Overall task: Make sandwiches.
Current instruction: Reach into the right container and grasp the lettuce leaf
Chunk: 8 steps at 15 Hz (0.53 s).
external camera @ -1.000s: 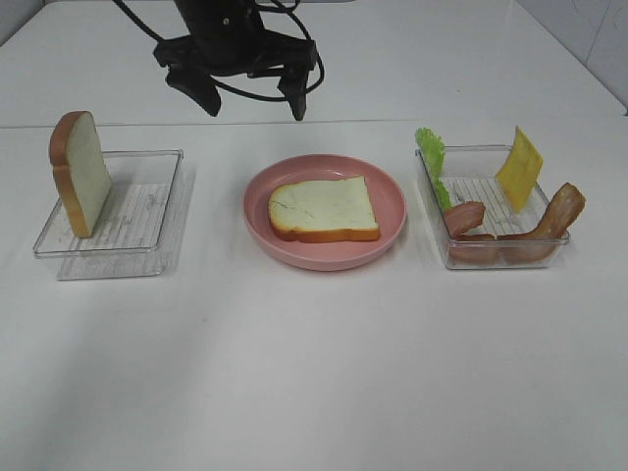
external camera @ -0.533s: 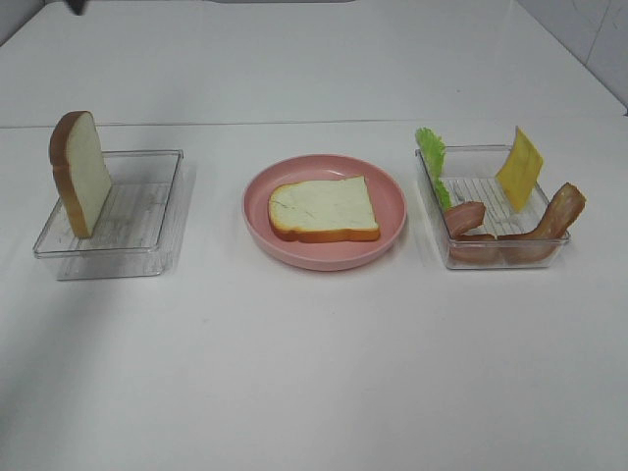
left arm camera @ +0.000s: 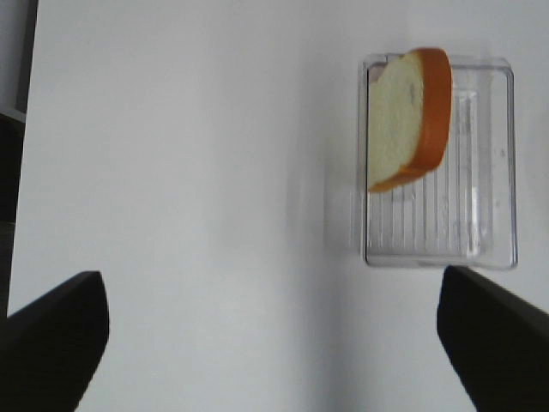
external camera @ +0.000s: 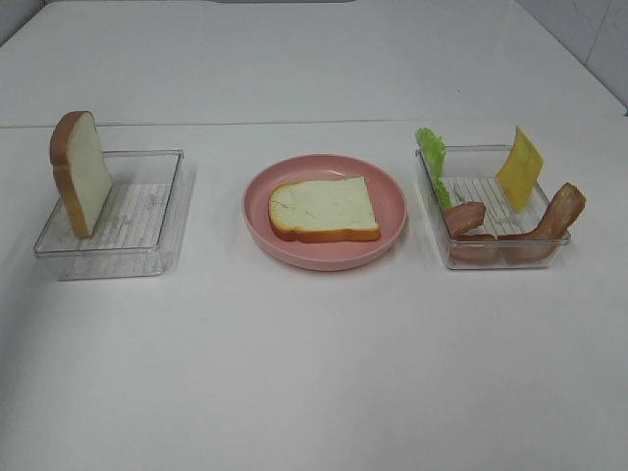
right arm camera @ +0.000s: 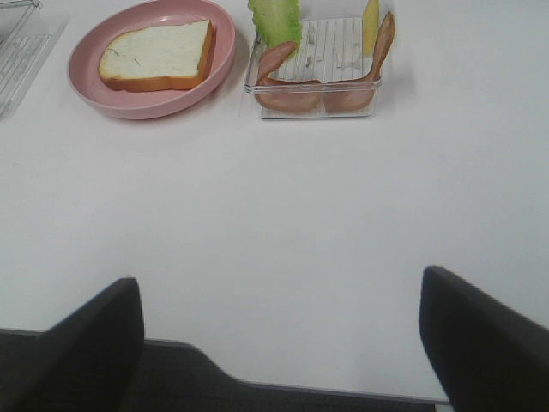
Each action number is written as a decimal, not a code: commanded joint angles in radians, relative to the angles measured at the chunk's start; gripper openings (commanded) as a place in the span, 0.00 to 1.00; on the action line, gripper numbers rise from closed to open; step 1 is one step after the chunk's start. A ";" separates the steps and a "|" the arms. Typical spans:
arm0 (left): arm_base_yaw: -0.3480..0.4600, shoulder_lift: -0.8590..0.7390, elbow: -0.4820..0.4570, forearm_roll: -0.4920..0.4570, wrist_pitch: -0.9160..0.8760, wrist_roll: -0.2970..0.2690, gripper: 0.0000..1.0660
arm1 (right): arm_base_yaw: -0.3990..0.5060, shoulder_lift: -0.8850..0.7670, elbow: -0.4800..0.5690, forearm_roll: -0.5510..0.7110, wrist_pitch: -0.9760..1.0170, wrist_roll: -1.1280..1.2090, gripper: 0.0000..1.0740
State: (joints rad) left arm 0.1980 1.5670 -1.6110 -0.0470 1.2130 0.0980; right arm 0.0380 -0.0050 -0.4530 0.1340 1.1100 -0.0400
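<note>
Tools (left arm camera: 273, 339) (right arm camera: 283, 343) wide, two bread slices (external camera: 324, 208) (external camera: 82, 175)

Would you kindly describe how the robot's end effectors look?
Only the wrist views show them. The left end effector and right end effector each have two broad, matte black fingers with rounded tips; no cables or markings are visible.

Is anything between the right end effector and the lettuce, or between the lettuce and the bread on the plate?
Nothing visible blocks either. Bare table lies between the open right end effector and the tray; a bacon strip sits beside the lettuce. Toward the bread slice, only tray wall and plate rim.
</note>
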 commanded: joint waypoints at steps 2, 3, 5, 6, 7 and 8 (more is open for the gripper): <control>-0.001 -0.297 0.245 -0.027 0.098 0.054 0.90 | -0.002 -0.028 0.002 0.006 -0.011 -0.002 0.79; -0.001 -0.447 0.365 -0.038 0.098 0.054 0.90 | -0.002 -0.028 0.002 0.006 -0.011 -0.002 0.79; -0.001 -0.598 0.490 -0.042 0.098 0.050 0.90 | -0.002 -0.028 0.002 0.006 -0.011 -0.002 0.79; -0.001 -0.707 0.576 -0.042 0.098 0.050 0.90 | -0.002 -0.028 0.002 0.006 -0.011 -0.002 0.79; -0.001 -0.869 0.695 -0.049 0.094 0.041 0.90 | -0.002 -0.028 0.002 0.006 -0.011 -0.002 0.79; -0.001 -0.972 0.766 -0.049 0.079 0.030 0.90 | -0.002 -0.028 0.002 0.006 -0.011 -0.002 0.79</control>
State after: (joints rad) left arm 0.1980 0.6730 -0.8930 -0.0860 1.2160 0.1420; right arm 0.0380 -0.0050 -0.4530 0.1340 1.1100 -0.0400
